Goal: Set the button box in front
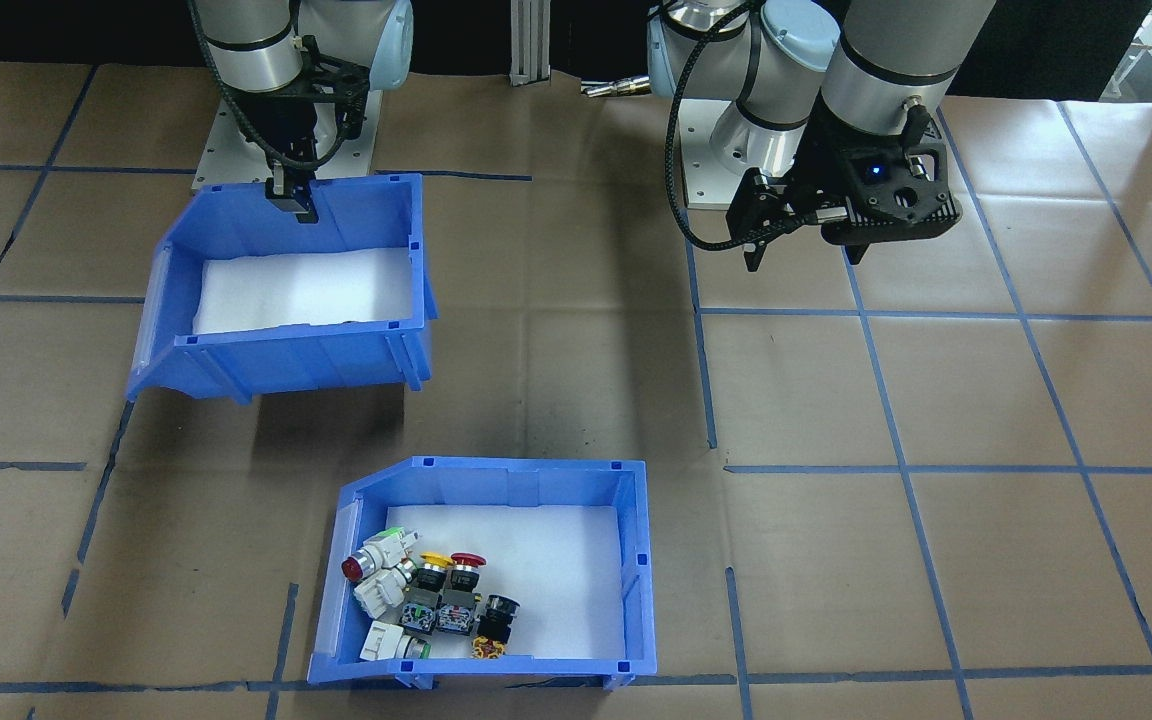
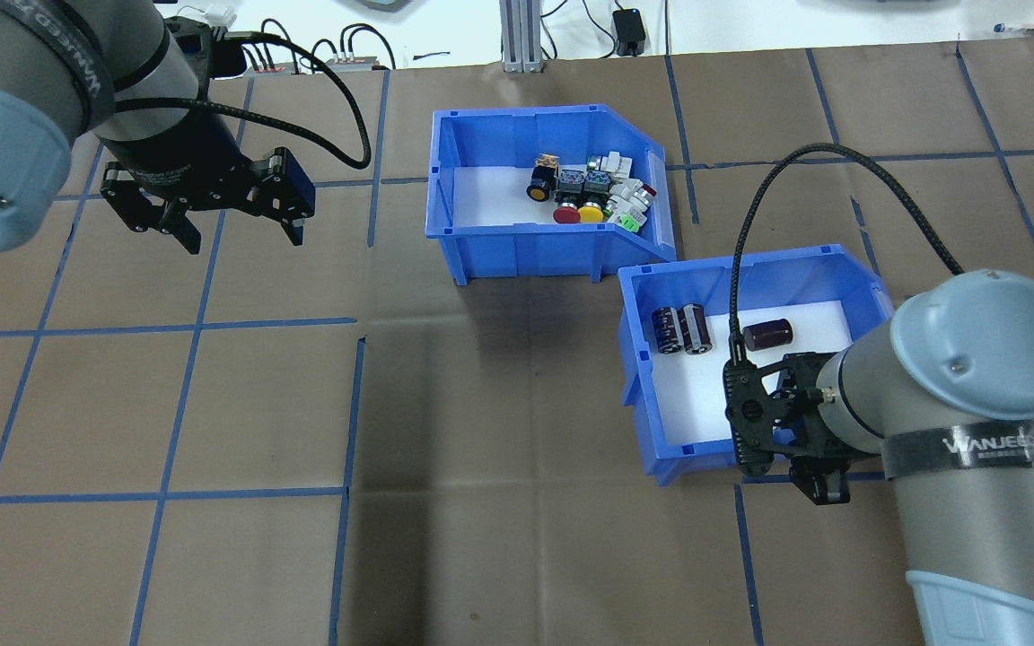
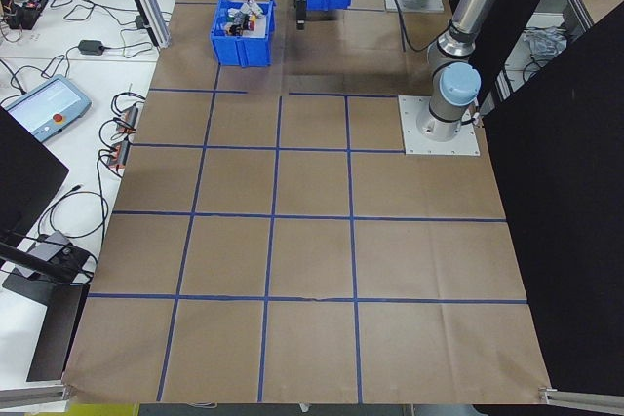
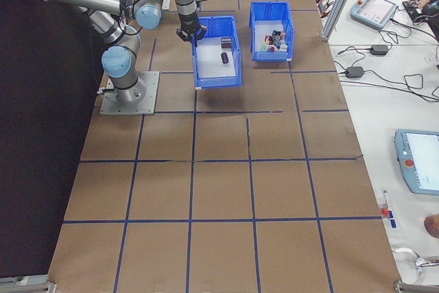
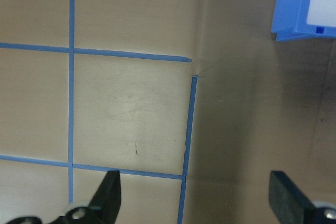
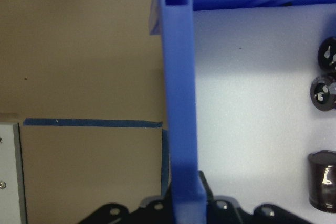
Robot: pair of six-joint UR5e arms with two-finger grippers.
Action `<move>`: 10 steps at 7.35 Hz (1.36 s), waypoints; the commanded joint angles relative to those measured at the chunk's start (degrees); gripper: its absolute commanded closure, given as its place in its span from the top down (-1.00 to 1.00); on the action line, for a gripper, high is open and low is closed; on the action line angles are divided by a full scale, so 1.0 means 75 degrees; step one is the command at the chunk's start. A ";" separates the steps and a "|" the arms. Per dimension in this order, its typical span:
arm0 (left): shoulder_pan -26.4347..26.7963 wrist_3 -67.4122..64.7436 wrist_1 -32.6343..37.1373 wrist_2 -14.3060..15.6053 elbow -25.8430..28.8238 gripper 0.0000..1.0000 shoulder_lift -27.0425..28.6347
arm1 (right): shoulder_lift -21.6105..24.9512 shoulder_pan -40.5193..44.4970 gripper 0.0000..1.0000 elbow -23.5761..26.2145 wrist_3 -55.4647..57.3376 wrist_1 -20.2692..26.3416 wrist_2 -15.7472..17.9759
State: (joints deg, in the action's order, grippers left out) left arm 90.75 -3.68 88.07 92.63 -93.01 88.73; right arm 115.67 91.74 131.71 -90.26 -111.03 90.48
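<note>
Right gripper: clenched on the near wall of the second blue bin, which hangs tilted above the table.
Left gripper: fingers wide apart, grasping nothing, over bare table.
Button box: flat on the table, just beyond the held bin, well apart from the left gripper.
Dark cylinders: three, on the white liner ahead of the right gripper.

The button box is smooth, shiny blue plastic with a soft white foam floor. The buttons inside have glossy plastic caps. The table is covered in dull brown paper with blue tape lines. The other bin is the same blue plastic.
</note>
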 commanded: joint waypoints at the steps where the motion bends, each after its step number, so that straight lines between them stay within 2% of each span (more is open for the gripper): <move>1: -0.0018 0.0885 -0.0664 -0.0023 -0.0184 0.99 -0.0053 | -0.0175 0.0948 -0.93 -0.0007 0.0910 0.0051 0.0076; 3: 0.0005 0.0809 -0.0692 0.0000 -0.0255 0.99 -0.0134 | -0.0654 0.1942 -0.93 -0.0018 0.1998 -0.0240 0.0391; 4: -0.0006 0.0807 -0.0564 0.0093 -0.0302 0.99 -0.0251 | -0.0970 0.2493 -0.93 -0.0042 0.2561 -0.0753 0.0439; 7: -0.0030 0.0877 -0.0002 -0.0011 -0.0279 1.00 -0.0556 | -0.2223 0.3854 -0.93 -0.0251 0.3933 -0.2347 0.0813; 8: -0.0041 0.0878 0.0406 -0.0104 -0.0151 1.00 -0.0615 | -0.2540 0.4067 -0.93 -0.0438 0.4262 -0.2456 0.0814; 10: -0.0065 0.1017 0.0457 -0.0163 -0.0091 1.00 -0.0580 | -0.2847 0.4198 -0.93 -0.0604 0.4954 -0.2376 0.0768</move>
State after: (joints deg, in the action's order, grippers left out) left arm 90.33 3.37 90.90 91.72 -93.88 84.39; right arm 95.92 122.45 127.84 -56.31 -128.96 96.43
